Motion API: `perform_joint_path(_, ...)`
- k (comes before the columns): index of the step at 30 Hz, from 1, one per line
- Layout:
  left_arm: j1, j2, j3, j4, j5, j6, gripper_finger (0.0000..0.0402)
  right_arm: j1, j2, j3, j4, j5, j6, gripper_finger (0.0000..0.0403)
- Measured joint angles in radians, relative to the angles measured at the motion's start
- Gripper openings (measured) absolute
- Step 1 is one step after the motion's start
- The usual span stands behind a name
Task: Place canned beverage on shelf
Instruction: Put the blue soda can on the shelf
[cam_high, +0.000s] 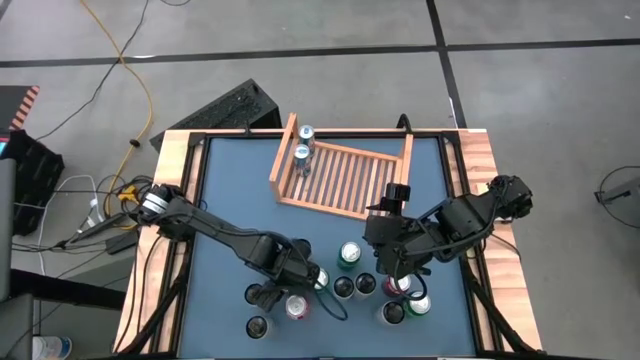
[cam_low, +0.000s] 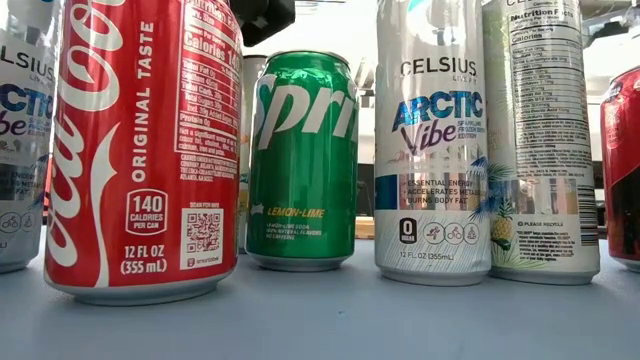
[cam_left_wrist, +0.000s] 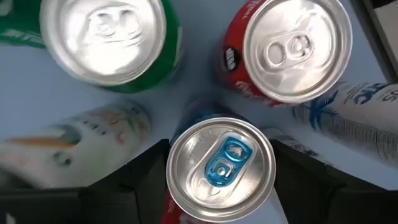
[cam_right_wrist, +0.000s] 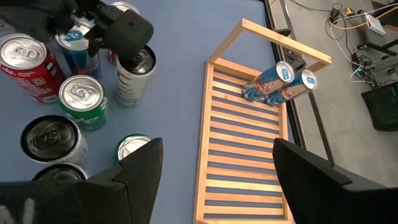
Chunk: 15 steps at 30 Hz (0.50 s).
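Left tool (cam_left_wrist: 217, 186) is down among the can cluster near the front edge of the desk (cam_high: 230, 190), fingers on either side of a blue-tab can (cam_left_wrist: 219, 168). Left wrist view shows the can between the fingers; the jaws look part-closed, and I cannot tell whether the pads touch its wall yet. Neighbours crowd it: a red cola can (cam_left_wrist: 292, 50) and a green lemon-lime can (cam_left_wrist: 106, 40) just beside, and white slim cans around.

Right tool (cam_right_wrist: 211, 180) hovers with its jaws wide and holding nothing, over the right part of the cluster, its camera facing the shelf (cam_high: 345, 180).

Shelf sits toward the desk's far edge, roughly central. Two cans (cam_high: 304, 143) already stand in its far-left corner; remaining slats are bare.

Handling judgement: the can is probably full, so moderately heavy, with thin aluminium walls that dent under a hard squeeze. The painted surface is smooth and likely slippery. Best hold is mid-body, across the diameter, fingers square to the wall. Lift straight up to clear the neighbours; tilting risks knocking the red one.
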Motion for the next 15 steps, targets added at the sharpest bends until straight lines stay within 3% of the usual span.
perform_joint_path(15,-0.007,-0.221,0.005,-0.097,-0.061,-0.066,0.0224,-0.003,0.0,0.0,0.0,0.002,0.0,0.0291)
